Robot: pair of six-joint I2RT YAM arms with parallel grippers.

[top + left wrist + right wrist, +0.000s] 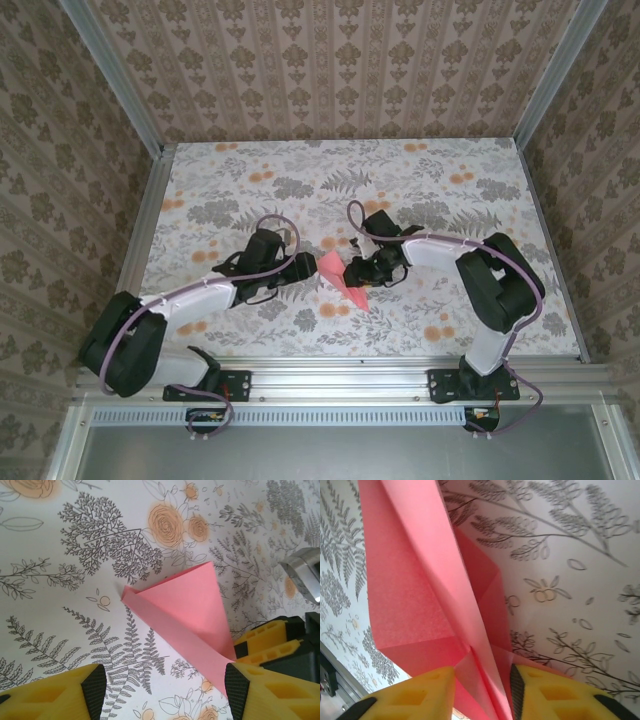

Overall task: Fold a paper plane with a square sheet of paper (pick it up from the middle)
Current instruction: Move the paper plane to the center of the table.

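paper (340, 281) sits mid-table (300, 170), nearer the near edge than the far one, between the two grippers. partly folded: a long triangle with a turned-over strip along one side.

right gripper (482, 690): jaws narrow, closing around the layered folds near the middle; that part looks lifted off the table.

left gripper (165, 680): jaws wide, holding nothing, above the table beside the paper's far-left end, one finger (239, 684) just beside its edge.

risks, as i judge them:
- the right jaws are still closing, so the thin sheet could pivot or slide out and skew the crease.
- left jaws closing off-line could crumple the flap.
- the two grippers are close and could collide.
- any pull apart may tear the paper.
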